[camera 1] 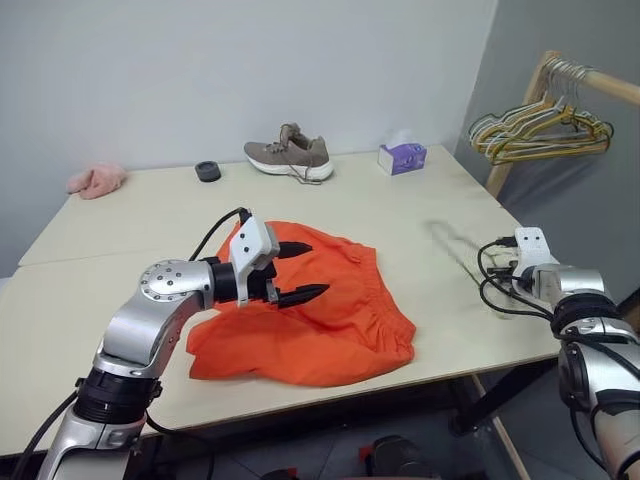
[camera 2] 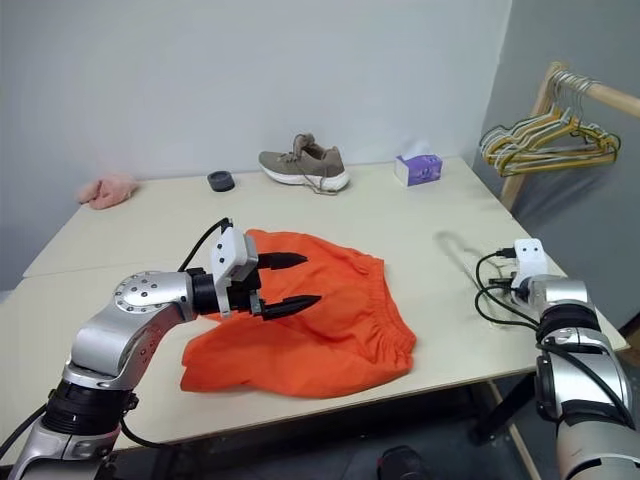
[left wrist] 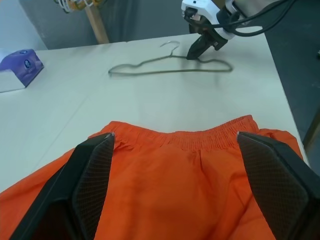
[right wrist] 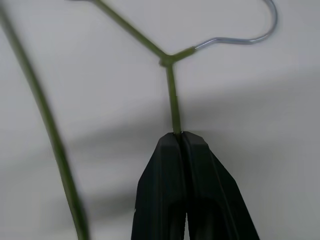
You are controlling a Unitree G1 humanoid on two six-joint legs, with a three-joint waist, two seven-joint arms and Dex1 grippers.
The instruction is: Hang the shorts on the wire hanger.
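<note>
The right gripper [right wrist: 177,136] has its two black fingers pinched tight together, and one olive-green wire arm of the wire hanger [left wrist: 170,66] runs straight into the seam between the tips – so it's clamped on the wire a little below the neck where the arms meet. The hanger is held up off the table [camera 1: 120,290], out past the waistband side of the shorts [camera 1: 330,310] and toward the table's right edge, with bare tabletop between it and the cloth (its curled hook is bare metal and points away from the shorts).

The left gripper [camera 1: 298,270] is spread wide – its fingers [left wrist: 92,180] sit far apart over the orange cloth, one on each side of the gathered elastic waistband in the left wrist view. I can't tell whether the tips actually touch the fabric. The shorts themselves lie rumpled and flat near the table's front edge, not on the hanger.

Beyond the shorts, along the far edge: a grey-brown shoe [camera 1: 290,155], a small black round thing [camera 1: 208,171], a purple tissue box [camera 1: 402,158] and a pink fluffy thing [camera 1: 97,181]. Off to the right of the table, a bunch of coloured hangers [camera 1: 540,130] hangs on a wooden rail [camera 1: 610,85].
</note>
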